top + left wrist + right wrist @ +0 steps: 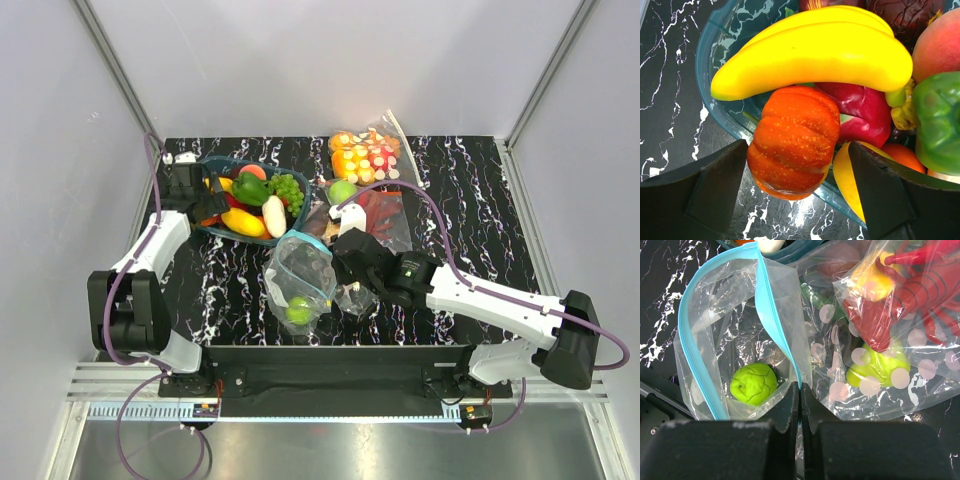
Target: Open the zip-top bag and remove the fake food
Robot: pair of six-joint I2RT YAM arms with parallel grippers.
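Observation:
The zip-top bag [298,272] lies open at the table's middle, its teal zipper strip [687,345] spread wide. One green round fruit [753,384] sits inside it and also shows in the top view [298,310]. My right gripper [800,390] is shut on the bag's zipper edge; in the top view it [345,262] is at the bag's right side. My left gripper [797,150] is open at the bowl's left rim, with an orange fruit [795,135] between its fingers. A yellow banana [815,55] and a peach [940,45] lie in the bowl.
The clear teal bowl [212,163] at the back left holds several fruits and vegetables. A larger clear bag with a red toy lobster lies right of the zip-top bag. A small bag of orange and red-white pieces [365,155] is behind it. Crumpled plastic [355,298] lies near my right gripper.

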